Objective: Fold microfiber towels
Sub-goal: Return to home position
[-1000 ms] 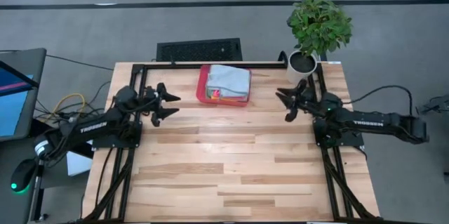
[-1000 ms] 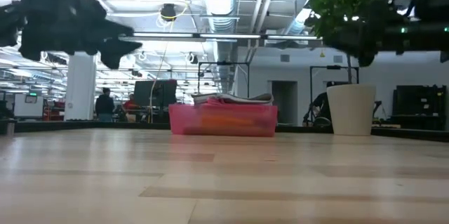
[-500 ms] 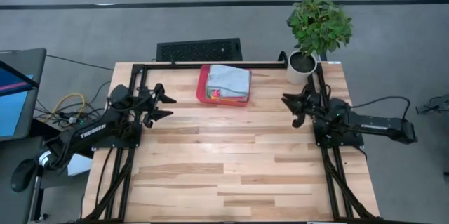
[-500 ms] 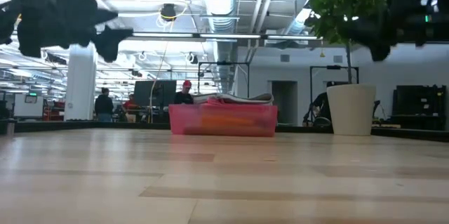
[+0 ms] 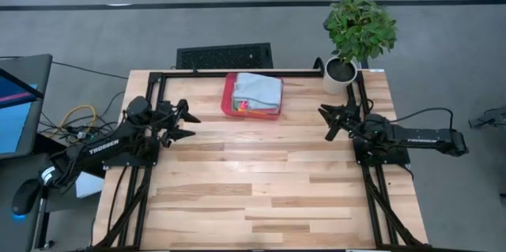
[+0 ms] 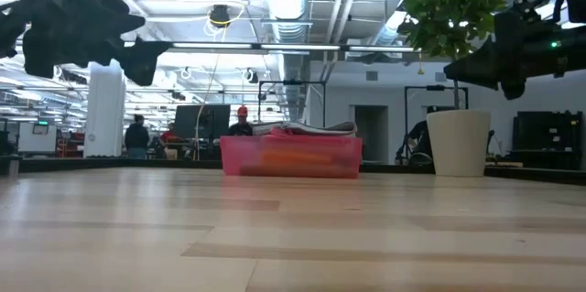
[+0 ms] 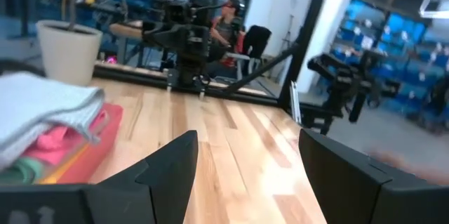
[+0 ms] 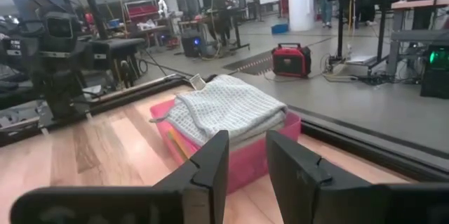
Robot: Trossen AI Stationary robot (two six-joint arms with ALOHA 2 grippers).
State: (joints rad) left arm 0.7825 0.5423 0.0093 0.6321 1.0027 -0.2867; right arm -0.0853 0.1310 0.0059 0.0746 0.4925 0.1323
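The microfiber towels (image 5: pixel 257 90) lie folded in a stack inside a red tray (image 5: pixel 228 95) at the table's far middle. A grey towel (image 8: pixel 224 108) is on top, with pink, green and yellow ones (image 7: pixel 42 150) under it. My left gripper (image 5: pixel 193 126) hovers open above the table, left of the tray, pointing level toward the right. My right gripper (image 5: pixel 325 122) hovers open to the right of the tray, pointing level toward it. Nothing is between the fingers of either gripper (image 7: pixel 245 161) (image 8: pixel 247 161).
A potted plant (image 5: pixel 356 35) in a white pot (image 6: pixel 458 141) stands at the far right corner. A black frame rail (image 5: pixel 237 72) runs along the far edge behind the tray. Bare wood (image 5: pixel 261 181) stretches across the middle and near part of the table.
My right gripper has drawn back a little toward the table's right edge and sunk slightly, its arm folding in. My left gripper has swung slightly toward the near edge. Both stay open. The towels and the tray have not moved.
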